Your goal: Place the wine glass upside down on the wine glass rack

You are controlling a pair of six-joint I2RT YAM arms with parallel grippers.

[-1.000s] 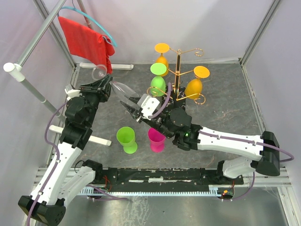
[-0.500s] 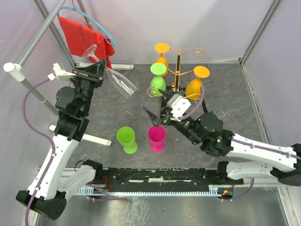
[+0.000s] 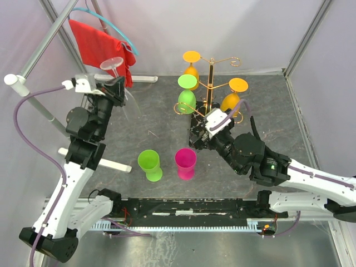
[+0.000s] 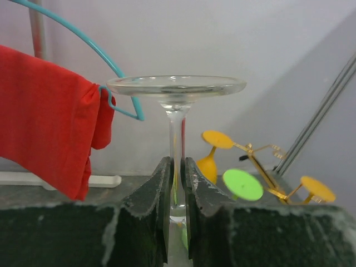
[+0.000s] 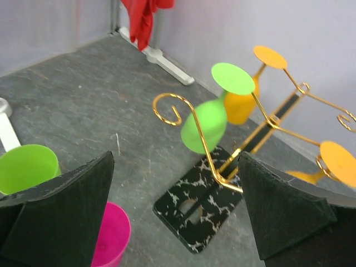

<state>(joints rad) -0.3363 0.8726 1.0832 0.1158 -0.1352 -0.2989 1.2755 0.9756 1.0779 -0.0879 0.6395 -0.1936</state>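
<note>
Two black fingers of the left gripper (image 4: 177,178) clamp the stem of the clear wine glass (image 4: 176,86), held foot-up over the table's (image 3: 267,111) far left corner. The wine glass rack (image 3: 211,78) stands mid-table near the far edge, orange glasses (image 3: 231,103) and a green glass (image 3: 187,99) hanging on it. The right gripper (image 5: 177,167), jaws spread wide and empty, hovers just beside its marble base (image 5: 194,206). A green cup (image 3: 149,161) and a pink cup (image 3: 185,160) stand toward the near edge.

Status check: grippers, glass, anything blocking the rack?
Left gripper shut on wine glass stem, foot up. Right gripper open, empty, close by wine glass rack base. Three coloured glasses already hung; front spiral arm free.
</note>
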